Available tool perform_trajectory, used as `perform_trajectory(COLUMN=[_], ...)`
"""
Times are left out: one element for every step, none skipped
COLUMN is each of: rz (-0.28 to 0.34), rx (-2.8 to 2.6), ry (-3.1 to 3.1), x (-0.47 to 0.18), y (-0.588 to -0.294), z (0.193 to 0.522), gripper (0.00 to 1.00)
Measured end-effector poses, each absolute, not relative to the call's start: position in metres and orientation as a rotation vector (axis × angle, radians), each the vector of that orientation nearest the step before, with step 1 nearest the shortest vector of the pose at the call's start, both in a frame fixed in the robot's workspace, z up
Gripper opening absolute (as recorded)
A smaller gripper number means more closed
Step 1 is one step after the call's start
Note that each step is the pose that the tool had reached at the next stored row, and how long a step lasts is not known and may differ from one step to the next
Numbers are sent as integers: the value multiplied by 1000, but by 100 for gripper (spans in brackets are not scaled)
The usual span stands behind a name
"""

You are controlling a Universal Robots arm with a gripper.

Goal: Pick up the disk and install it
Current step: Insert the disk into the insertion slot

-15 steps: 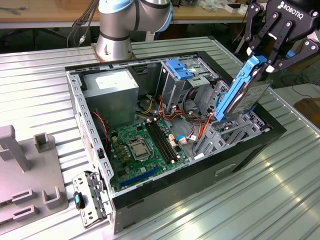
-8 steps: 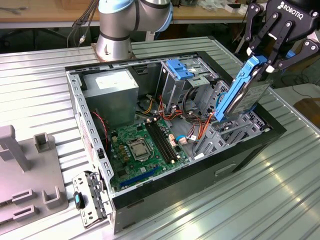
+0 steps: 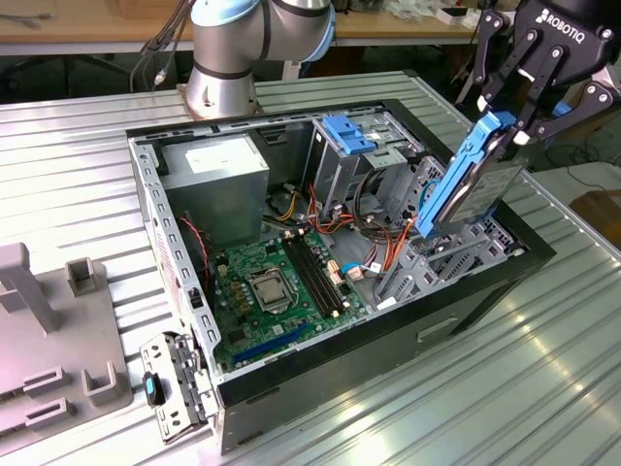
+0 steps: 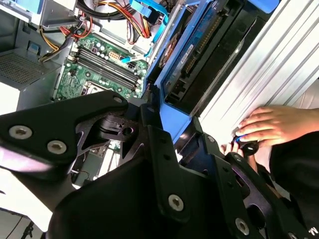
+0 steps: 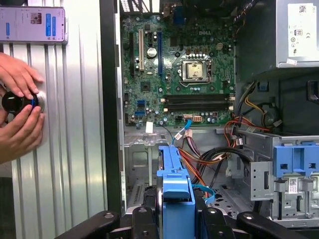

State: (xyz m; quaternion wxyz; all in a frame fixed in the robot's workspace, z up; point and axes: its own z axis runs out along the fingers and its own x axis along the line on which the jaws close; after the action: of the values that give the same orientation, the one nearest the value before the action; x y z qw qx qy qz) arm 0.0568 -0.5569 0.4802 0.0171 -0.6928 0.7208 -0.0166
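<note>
The disk [image 3: 473, 192], grey metal in a bright blue carrier rail, hangs tilted over the open computer case [image 3: 466, 320], at its end toward the exterior view's right. My gripper [image 3: 506, 131] is shut on the disk's upper end, with a black finger on each side of the blue rail. The disk's lower end is just above the grey bay beside the loose cables. In the second wrist view the disk [image 4: 185, 55] runs away from the fingers toward the case. In the first wrist view its blue rail [image 5: 175, 184] sits between the fingers, over the case floor.
Inside the case lie a green motherboard [image 3: 281, 282], a grey power supply box [image 3: 215, 170] and a drive cage with a fixed blue bracket [image 3: 351, 133]. A person's hands [image 5: 20, 114] rest on a knob on the ribbed table, near a phone [image 5: 32, 24]. A grey fixture [image 3: 49, 340] stands at the exterior view's left.
</note>
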Motion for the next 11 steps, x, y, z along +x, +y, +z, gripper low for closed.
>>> perform_trajectory(rz=[-52, -53, -56, -60, -64, -67, -67, -67, -68, -68, -67], rx=[-2153, -2152, -2151, -2149, -2147, -2145, -2145, -2145, -2145, -2145, -2145], ry=[2240, 2240, 2238, 2236, 2234, 2232, 2232, 2232, 2232, 2232, 2232], x=[57, 58, 58, 58, 58, 58, 58, 58, 58, 58, 58], y=[-557, -557, -557, -557, -557, -557, -558, -558, -559, -560, -561], z=[479, 478, 476, 475, 475, 473, 472, 471, 471, 470, 467], gripper=[37, 37, 37, 37, 37, 37, 37, 37, 37, 37, 37])
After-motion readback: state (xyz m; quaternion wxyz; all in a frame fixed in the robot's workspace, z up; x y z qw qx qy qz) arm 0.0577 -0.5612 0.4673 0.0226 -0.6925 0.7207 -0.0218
